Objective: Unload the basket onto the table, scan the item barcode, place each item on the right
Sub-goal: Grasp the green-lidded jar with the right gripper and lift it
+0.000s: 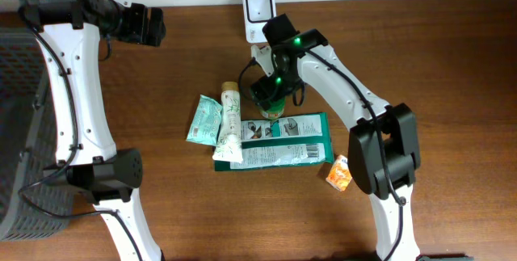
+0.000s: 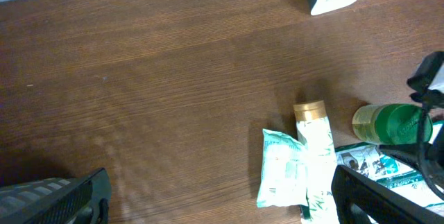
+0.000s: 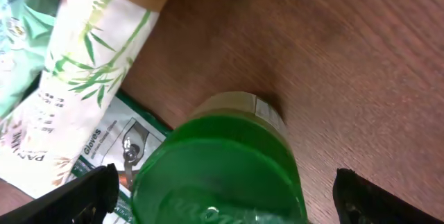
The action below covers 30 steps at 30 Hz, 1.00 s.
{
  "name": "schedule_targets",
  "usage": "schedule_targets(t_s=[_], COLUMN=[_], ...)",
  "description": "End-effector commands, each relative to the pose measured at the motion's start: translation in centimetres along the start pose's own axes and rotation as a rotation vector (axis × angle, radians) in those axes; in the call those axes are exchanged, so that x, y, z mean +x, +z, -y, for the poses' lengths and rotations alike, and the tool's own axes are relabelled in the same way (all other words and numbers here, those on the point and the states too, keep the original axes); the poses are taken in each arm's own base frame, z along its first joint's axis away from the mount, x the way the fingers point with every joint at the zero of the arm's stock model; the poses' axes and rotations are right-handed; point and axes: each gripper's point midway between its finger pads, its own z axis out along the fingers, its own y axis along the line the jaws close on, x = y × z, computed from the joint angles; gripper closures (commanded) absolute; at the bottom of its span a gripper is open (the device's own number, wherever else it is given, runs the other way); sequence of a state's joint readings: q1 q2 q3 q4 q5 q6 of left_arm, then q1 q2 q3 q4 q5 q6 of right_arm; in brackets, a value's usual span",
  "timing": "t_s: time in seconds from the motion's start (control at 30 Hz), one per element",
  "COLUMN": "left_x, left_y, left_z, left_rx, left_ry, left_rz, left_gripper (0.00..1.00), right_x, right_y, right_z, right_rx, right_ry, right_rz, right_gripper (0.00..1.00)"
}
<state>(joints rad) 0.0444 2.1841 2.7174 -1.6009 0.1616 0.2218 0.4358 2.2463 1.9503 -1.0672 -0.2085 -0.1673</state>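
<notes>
Tabletop, centre: flat green cardboard glove box lies lengthwise left to right. White plastic bamboo-print tube lies across the box's left end, cap toward the rear edge. Mint-green foil pouch lies touching the tube's left side. Green-lidded round jar stands just behind the box, right of the tube. Small orange packet sits at the box's front right corner. White plastic barcode scanner stands at the rear edge, behind the jar. Dark grey mesh basket is at the left edge.

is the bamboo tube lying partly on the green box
Yes, the tube lies with its bottom end across one end of the green box.
</notes>
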Motion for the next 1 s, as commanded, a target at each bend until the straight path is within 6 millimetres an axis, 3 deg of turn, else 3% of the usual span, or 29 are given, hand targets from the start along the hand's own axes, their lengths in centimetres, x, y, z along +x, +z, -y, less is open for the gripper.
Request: schedule_targets(t_s=[0.0, 0.17, 0.3, 0.57, 0.7, 0.77, 0.9, 0.97], left_x=[-0.2, -0.2, -0.2, -0.2, -0.2, -0.2, -0.2, -0.2], left_y=[-0.5, -0.5, -0.5, -0.5, -0.5, -0.5, -0.5, -0.5], left_z=[0.0, 0.0, 0.0, 0.0, 0.0, 0.0, 0.0, 0.0], left_rx=[0.001, 0.001, 0.001, 0.001, 0.001, 0.001, 0.001, 0.001], left_ry=[0.018, 0.018, 0.018, 0.018, 0.018, 0.018, 0.018, 0.018], left_rz=[0.018, 0.018, 0.018, 0.018, 0.018, 0.018, 0.018, 0.018], left_gripper=[0.01, 0.01, 0.01, 0.01, 0.01, 0.01, 0.01, 0.01], right_x=[0.0, -0.5, -0.3, -1.3, -0.9, -0.5, -0.8, -0.3], right_y=[1.1, 1.1, 0.7, -3.4, -3.6, -3.6, -3.6, -3.6], right_z=[-0.5, 1.0, 1.1, 2.4, 3.7, 4.0, 4.0, 3.7], right_rx=[-0.019, 0.066, 0.074, 0.087, 0.145, 0.169, 0.169, 0.160], right_ry=[0.016, 0.197, 0.348, 0.763, 0.860, 0.858, 0.719, 0.730], right_rz=[-0.009, 0.012, 0.005, 0.073, 0.084, 0.077, 0.075, 0.055], right_gripper=[0.11, 0.24, 0.33, 0.42, 0.41, 0.31, 0.27, 0.24])
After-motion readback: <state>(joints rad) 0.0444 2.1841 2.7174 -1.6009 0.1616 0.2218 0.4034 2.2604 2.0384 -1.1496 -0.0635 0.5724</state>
